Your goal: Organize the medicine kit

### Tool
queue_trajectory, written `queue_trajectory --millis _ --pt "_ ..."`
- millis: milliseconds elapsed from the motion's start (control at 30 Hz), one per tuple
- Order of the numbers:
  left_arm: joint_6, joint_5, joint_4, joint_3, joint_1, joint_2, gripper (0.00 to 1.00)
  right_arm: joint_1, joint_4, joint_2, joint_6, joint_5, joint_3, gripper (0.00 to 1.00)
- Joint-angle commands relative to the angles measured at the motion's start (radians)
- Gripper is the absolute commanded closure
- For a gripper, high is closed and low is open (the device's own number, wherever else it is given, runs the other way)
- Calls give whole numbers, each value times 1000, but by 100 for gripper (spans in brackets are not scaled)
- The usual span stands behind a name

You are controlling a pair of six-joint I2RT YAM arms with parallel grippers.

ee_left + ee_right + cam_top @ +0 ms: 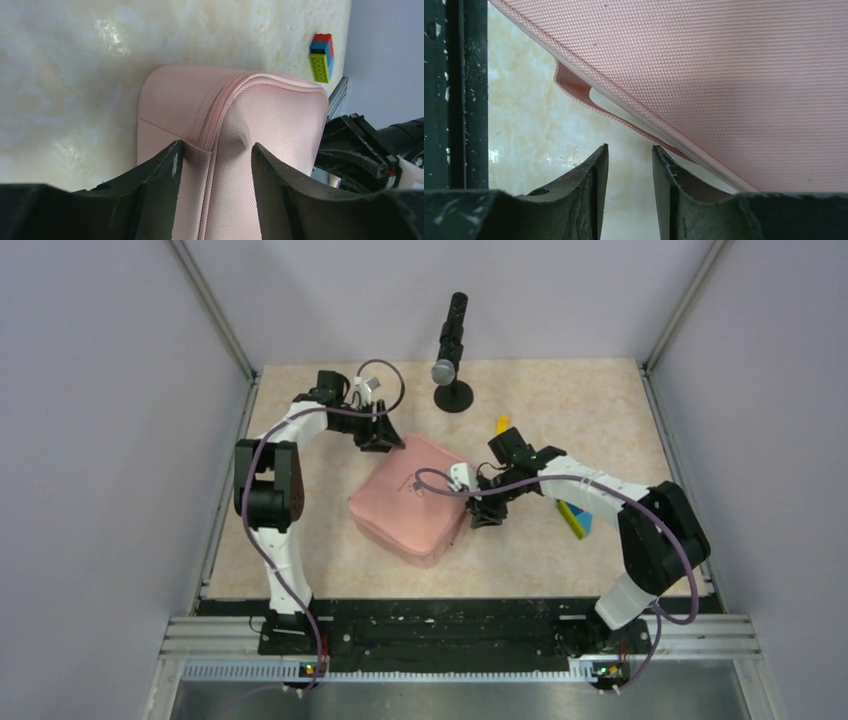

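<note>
The medicine kit [410,502], a pink soft zip case, lies zipped closed in the middle of the table with its small dark logo facing up. My left gripper [381,436] is at its far corner. In the left wrist view the jaws [217,145] straddle that corner of the kit [250,110] and press into the fabric on both sides of the zip seam. My right gripper [486,512] sits low at the kit's right edge. Its jaws [629,147] stand narrowly open over bare table, just beside the kit's edge [704,70] and a thin pink loop [574,90].
A multicoloured toy-brick block [575,518] lies right of the right gripper, also seen as the brick block [321,57] near the table edge. A black stand with a round base [453,395] is at the back centre. A small yellow piece [502,423] lies behind the right gripper.
</note>
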Motion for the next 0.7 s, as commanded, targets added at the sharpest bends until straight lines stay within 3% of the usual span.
queue_trajectory --millis 0,100,233,367,533,667 --pt "13 83 28 64 21 11 43 -106 -48 -76 5 -133 45 62" --pt "56 78 3 69 64 -33 42 -230 -141 -64 -52 -181 113 55" --pt "140 82 -108 116 120 -69 40 -306 -137 -6 -60 -196 192 35" --pt "276 101 -278 150 146 -74 40 -338 -187 104 -140 -257 290 33" --pt "512 79 -573 211 155 -65 40 -339 -419 294 -416 -312 479 33" --pt "533 61 -626 227 178 -74 40 -331 -474 370 -483 -335 550 33"
